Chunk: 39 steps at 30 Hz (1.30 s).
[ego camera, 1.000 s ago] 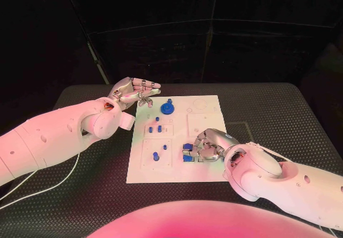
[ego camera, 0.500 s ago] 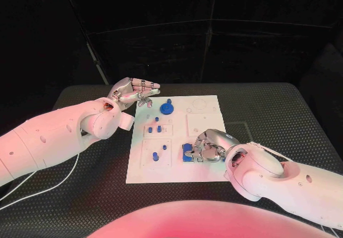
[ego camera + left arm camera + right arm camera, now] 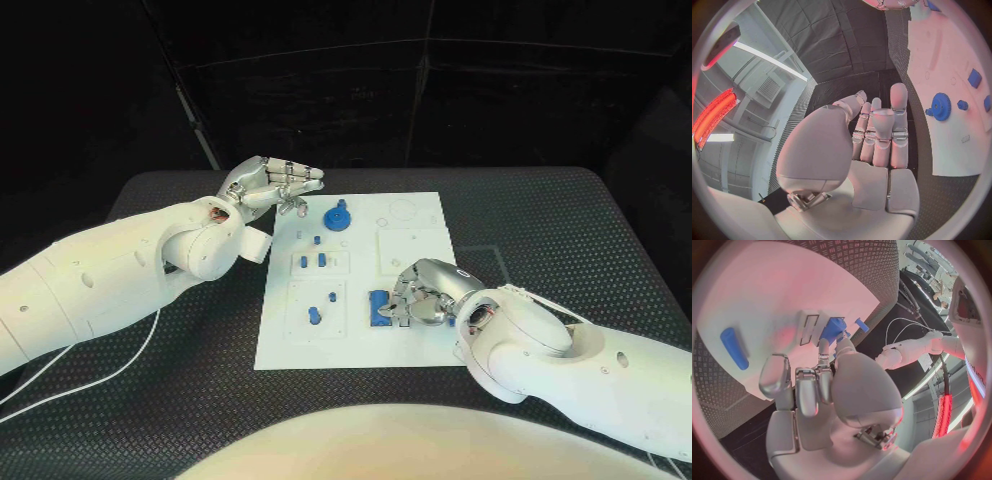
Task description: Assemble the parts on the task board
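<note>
Right hand (image 3: 418, 292), lower centre of the head view, fingers curled onto a blue part (image 3: 379, 306) on the task board (image 3: 418, 240); whether it grips cannot be told. Blue gear (image 3: 338, 217) farther up. Left hand (image 3: 268, 184), upper left, fingers together, empty.

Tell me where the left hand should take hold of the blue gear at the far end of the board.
Probably by its toothed rim, coming down from above: the blue gear lies flat on the task board, so only its rim offers opposing sides. The left hand hovers nearby, holding nothing.
</note>
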### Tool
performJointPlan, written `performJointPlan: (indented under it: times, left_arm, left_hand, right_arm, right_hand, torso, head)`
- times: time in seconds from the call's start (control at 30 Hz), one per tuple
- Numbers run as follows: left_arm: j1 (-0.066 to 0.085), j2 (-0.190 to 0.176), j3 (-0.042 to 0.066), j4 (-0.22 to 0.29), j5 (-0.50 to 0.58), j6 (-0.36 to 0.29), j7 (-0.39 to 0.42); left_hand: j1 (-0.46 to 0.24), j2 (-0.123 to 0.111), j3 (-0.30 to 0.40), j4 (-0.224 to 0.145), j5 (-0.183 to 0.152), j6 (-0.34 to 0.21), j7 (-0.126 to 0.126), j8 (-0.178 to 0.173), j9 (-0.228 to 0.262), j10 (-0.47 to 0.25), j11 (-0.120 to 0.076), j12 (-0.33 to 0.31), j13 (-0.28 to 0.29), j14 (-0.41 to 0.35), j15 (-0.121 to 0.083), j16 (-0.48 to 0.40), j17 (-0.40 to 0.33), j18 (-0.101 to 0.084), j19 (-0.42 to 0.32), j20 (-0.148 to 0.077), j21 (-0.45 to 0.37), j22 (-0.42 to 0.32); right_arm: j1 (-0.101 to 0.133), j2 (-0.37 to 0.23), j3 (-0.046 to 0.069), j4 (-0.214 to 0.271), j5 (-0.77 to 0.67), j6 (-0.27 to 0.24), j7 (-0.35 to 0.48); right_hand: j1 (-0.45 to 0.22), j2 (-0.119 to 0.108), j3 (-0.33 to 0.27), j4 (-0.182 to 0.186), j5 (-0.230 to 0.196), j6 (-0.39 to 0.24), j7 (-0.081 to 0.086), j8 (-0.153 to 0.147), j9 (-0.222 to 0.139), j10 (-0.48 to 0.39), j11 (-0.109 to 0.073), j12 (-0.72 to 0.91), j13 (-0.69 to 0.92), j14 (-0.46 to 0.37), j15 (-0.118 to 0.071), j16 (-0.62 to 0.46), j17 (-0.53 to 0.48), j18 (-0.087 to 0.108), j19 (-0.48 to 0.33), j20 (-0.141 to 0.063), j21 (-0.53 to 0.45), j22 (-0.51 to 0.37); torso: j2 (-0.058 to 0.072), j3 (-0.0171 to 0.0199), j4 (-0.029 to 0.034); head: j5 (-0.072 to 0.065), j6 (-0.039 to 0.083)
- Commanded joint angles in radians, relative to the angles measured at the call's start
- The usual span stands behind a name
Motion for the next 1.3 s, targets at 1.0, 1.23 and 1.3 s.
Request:
performJointPlan:
  times: [1.0, 1.23, 1.3]
  left_arm:
    - [0.001, -0.003, 0.001, 0.001, 0.004, 0.007, 0.004]
    - [0.001, -0.006, 0.0, 0.003, 0.004, 0.006, 0.006]
    - [0.001, -0.007, 0.0, 0.003, 0.004, 0.006, 0.006]
  left_hand:
    - [0.004, 0.011, -0.004, -0.002, 0.0, -0.004, 0.003, 0.003, -0.001, -0.008, 0.001, 0.005, -0.001, -0.006, 0.0, -0.001, -0.002, 0.013, -0.005, 0.0, -0.004, -0.001]
    - [0.004, 0.011, -0.004, -0.002, 0.0, -0.004, 0.003, 0.003, -0.001, -0.008, 0.001, 0.005, -0.001, -0.006, 0.0, -0.001, -0.002, 0.013, -0.005, 0.0, -0.004, -0.001]
    - [0.004, 0.011, -0.004, -0.002, 0.0, -0.004, 0.003, 0.003, -0.001, -0.008, 0.001, 0.005, -0.001, -0.006, 0.0, -0.001, -0.002, 0.013, -0.005, 0.0, -0.004, -0.001]
  right_arm:
    - [-0.001, -0.101, -0.002, 0.036, 0.029, -0.106, 0.114]
    - [-0.001, -0.205, -0.001, 0.054, 0.062, -0.122, 0.115]
    - [-0.001, -0.222, -0.001, 0.056, 0.057, -0.122, 0.112]
  right_hand:
    - [-0.025, -0.008, -0.028, 0.015, 0.008, -0.033, 0.023, -0.051, -0.022, 0.002, 0.011, -0.049, 0.1, 0.1, 0.007, -0.001, 0.237, -0.01, -0.012, 0.0, -0.01, -0.019]
    - [-0.047, -0.005, -0.066, 0.049, 0.098, -0.063, 0.054, -0.146, -0.065, -0.024, 0.039, -0.1, 0.058, 0.098, 0.033, -0.005, 0.228, -0.007, -0.02, 0.025, -0.02, -0.032]
    - [-0.048, -0.004, -0.072, 0.052, 0.1, -0.06, 0.055, -0.156, -0.069, -0.024, 0.04, -0.102, 0.057, 0.098, 0.034, -0.005, 0.227, -0.007, -0.021, 0.026, -0.021, -0.033]
  torso:
    - [-0.002, 0.0005, -0.0038]
    - [-0.001, -0.0002, -0.0054]
    - [-0.002, 0.0002, -0.0065]
  head:
    - [-0.01, 0.0]
    - [-0.028, 0.0]
    - [-0.037, 0.0]
